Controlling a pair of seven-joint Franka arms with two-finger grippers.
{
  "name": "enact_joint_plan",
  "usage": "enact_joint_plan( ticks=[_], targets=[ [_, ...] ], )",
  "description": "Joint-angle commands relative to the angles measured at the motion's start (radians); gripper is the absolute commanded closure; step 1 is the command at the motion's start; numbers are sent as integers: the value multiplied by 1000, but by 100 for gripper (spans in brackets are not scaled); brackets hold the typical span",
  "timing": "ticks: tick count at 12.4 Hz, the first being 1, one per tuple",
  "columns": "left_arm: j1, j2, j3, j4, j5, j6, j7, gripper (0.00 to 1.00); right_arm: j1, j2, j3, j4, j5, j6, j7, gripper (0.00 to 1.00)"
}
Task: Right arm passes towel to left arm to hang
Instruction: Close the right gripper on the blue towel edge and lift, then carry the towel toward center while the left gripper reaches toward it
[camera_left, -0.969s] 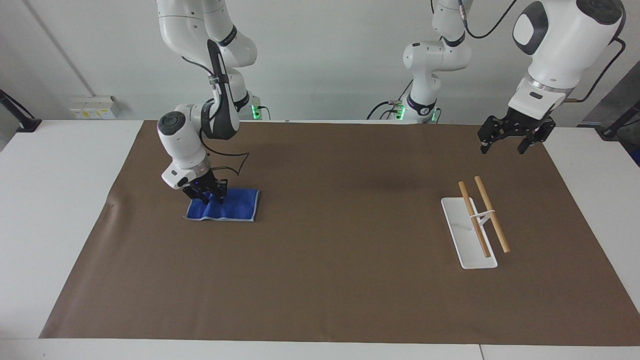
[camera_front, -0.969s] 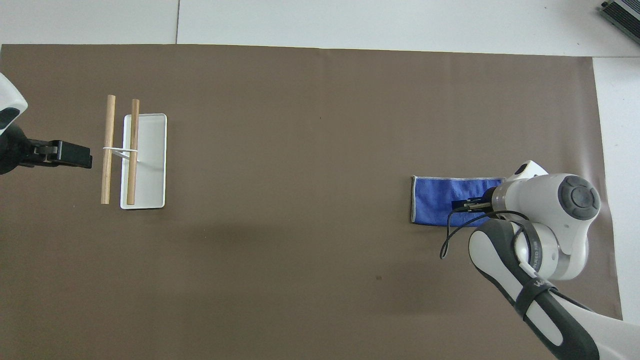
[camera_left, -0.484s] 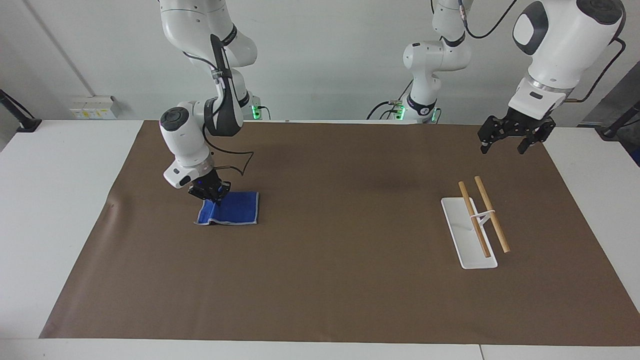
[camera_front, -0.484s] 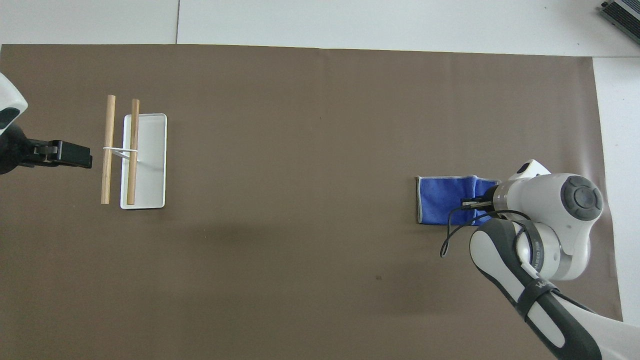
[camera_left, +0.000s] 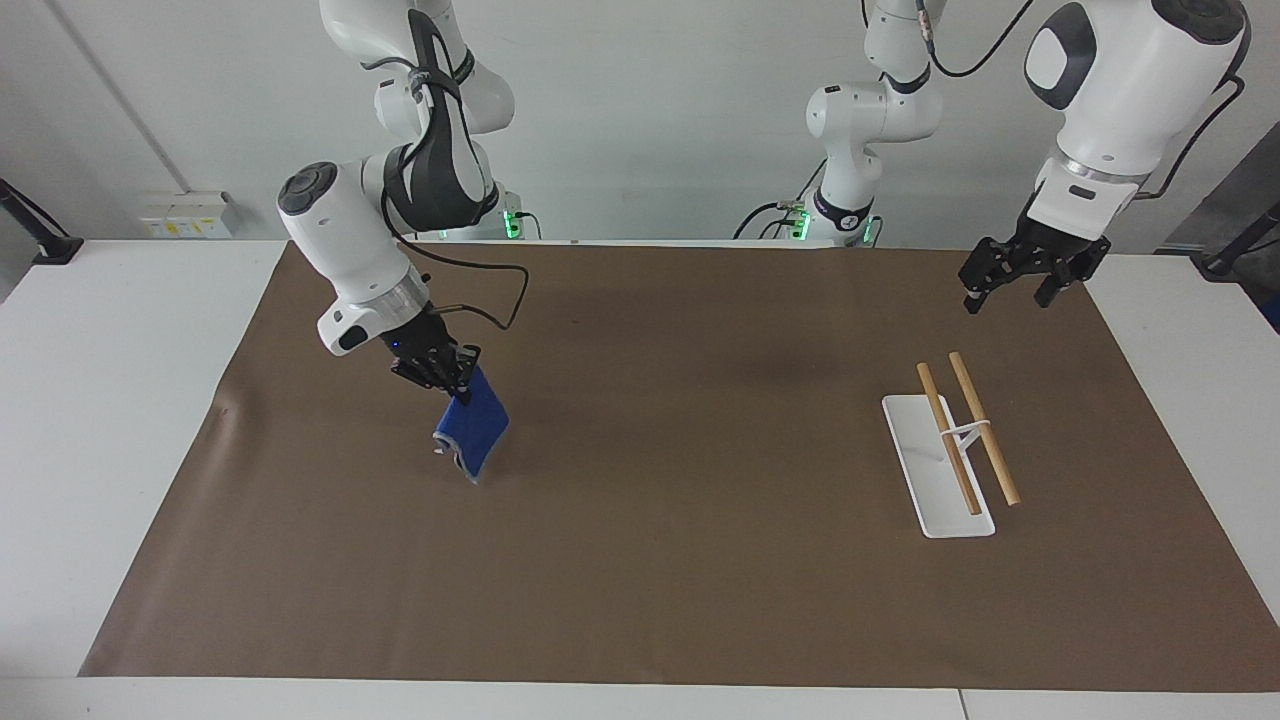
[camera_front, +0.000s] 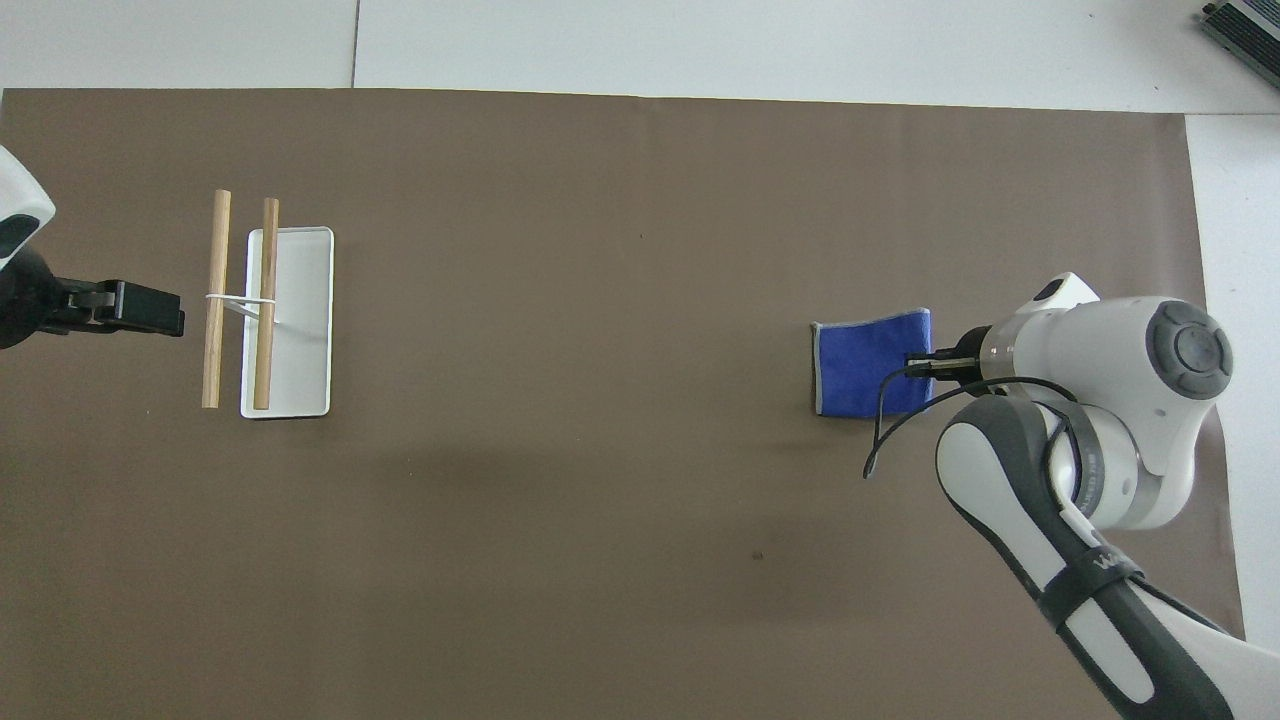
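right tool (camera_left: 452, 378): clamped on towel (camera_left: 474, 429), hanging beneath | left tool (camera_left: 1020, 277): spread wide, waiting

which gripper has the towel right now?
The right gripper, at the right arm's end of the table: it is shut on the blue towel, which hangs below it. The left gripper is open and holds nothing, up near the rack.

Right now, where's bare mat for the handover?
The widest bare patch of brown mat lies between the towel, shut in the right gripper, and the towel rack. It is crowded only at the rack, with the left gripper waiting above the mat beside it.
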Motion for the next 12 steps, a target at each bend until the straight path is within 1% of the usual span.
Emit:
enact_joint_plan(
  ticks=[1, 2, 4, 6, 7, 8, 9, 10, 12],
  targets=[
    [0, -42, -6, -88, -12, 93, -190, 0, -1, 12, 12, 85, 167, -44, 140, 100],
    [0, -48, -18, -106, -12, 130, -303, 0, 3, 12, 12, 93, 252, -41, 168, 100],
    [0, -51, -52, -140, -12, 231, -635, 0, 3, 15, 10, 101, 462, -23, 263, 100],
    [-3, -48, -78, -140, -25, 302, -840, 0, 28, 15, 12, 101, 583, 13, 361, 100],
    [-3, -48, -102, -140, -61, 332, -926, 0, 60, 17, 12, 101, 635, 52, 425, 100],
    [-5, -47, -115, -143, -75, 363, -1015, 0, 107, 23, 12, 101, 677, 117, 496, 100],
    [-3, -45, -142, -143, -77, 375, -1098, 0, 162, 35, 12, 101, 720, 213, 557, 100],
    [-5, -43, -162, -143, -78, 398, -1176, 0, 210, 52, 12, 101, 790, 300, 607, 100],
    [-6, -37, -185, -156, -95, 481, -1363, 0, 278, 75, 12, 102, 957, 400, 615, 100]
  ],
)
